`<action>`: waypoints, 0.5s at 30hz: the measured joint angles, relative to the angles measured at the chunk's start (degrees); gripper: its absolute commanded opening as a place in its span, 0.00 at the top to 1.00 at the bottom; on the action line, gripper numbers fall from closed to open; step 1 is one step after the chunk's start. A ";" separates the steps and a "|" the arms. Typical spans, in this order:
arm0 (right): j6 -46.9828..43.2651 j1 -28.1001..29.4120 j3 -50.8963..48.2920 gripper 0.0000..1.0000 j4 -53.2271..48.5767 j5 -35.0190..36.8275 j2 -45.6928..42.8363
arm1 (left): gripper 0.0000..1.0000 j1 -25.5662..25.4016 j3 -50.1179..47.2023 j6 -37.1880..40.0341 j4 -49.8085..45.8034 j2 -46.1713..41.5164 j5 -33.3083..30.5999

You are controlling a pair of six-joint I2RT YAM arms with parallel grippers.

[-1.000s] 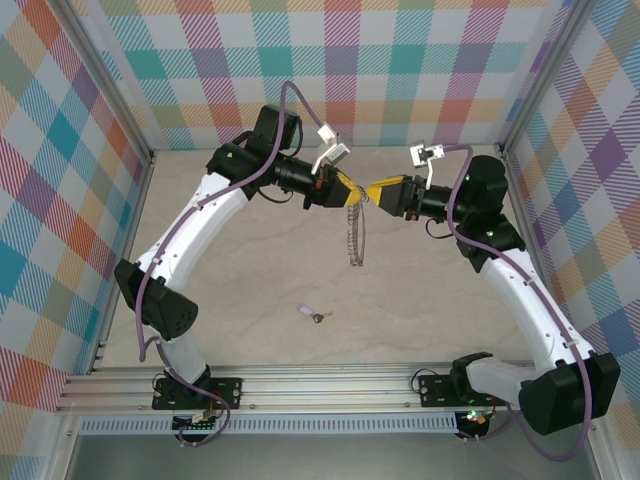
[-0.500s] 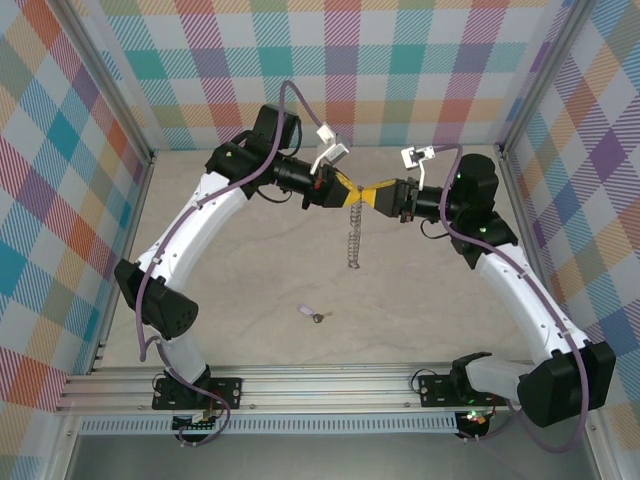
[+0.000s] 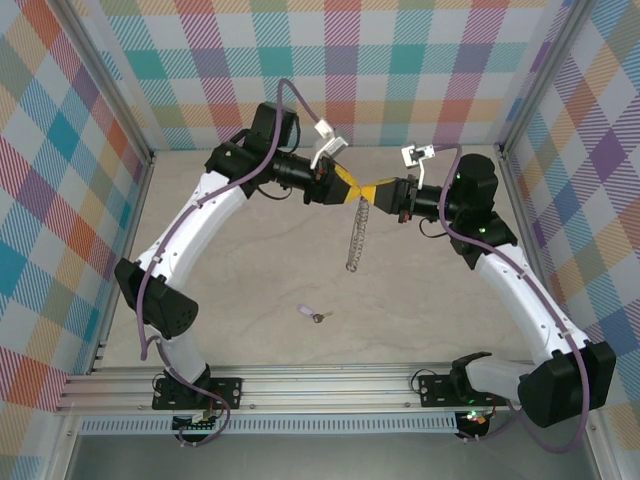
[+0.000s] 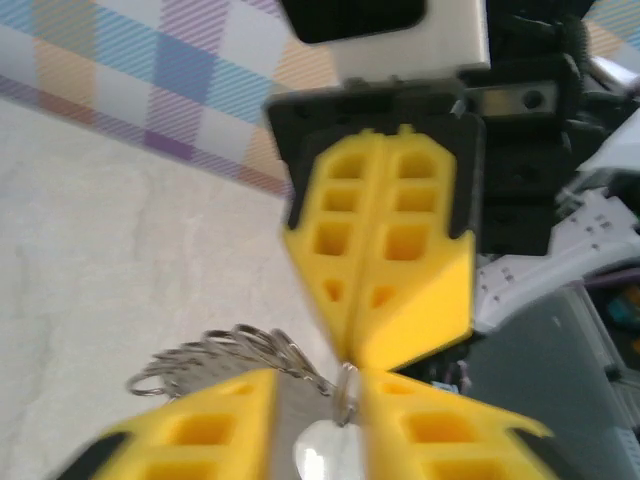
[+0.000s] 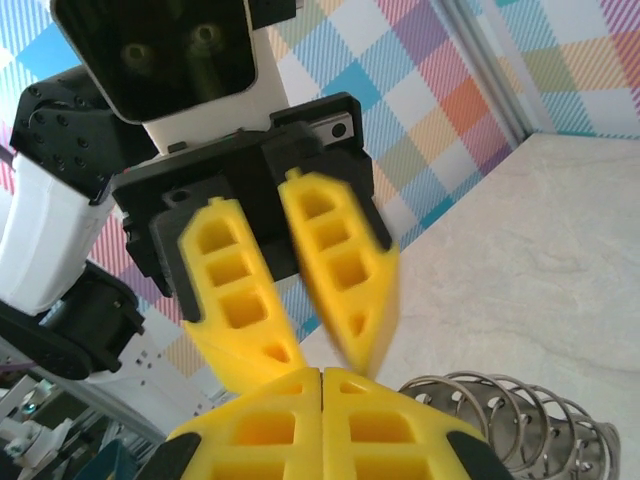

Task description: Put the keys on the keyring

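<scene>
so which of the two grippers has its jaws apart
The left gripper: its yellow fingers stand spread, while those of the right gripper are pressed together on the top of the hanging keyring.

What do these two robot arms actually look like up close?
Both the left arm and the right arm have smooth white shells between chunky black joints, with a greyish-purple cable running alongside. Each ends in yellow wedge-shaped jaws with rectangular cut-out pockets, mounted on a black block beneath a white camera housing.
</scene>
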 measured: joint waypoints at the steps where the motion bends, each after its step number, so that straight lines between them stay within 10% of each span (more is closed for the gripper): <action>1: 0.17 -0.02 -0.57 1.00 0.76 0.50 -0.09 | 0.52 0.52 -2.80 -2.67 3.17 -1.29 -1.22; 15: 7.21 -0.04 -6.86 1.00 18.78 7.15 -1.77 | 0.57 2.08 -29.64 -35.41 43.25 -13.35 -10.32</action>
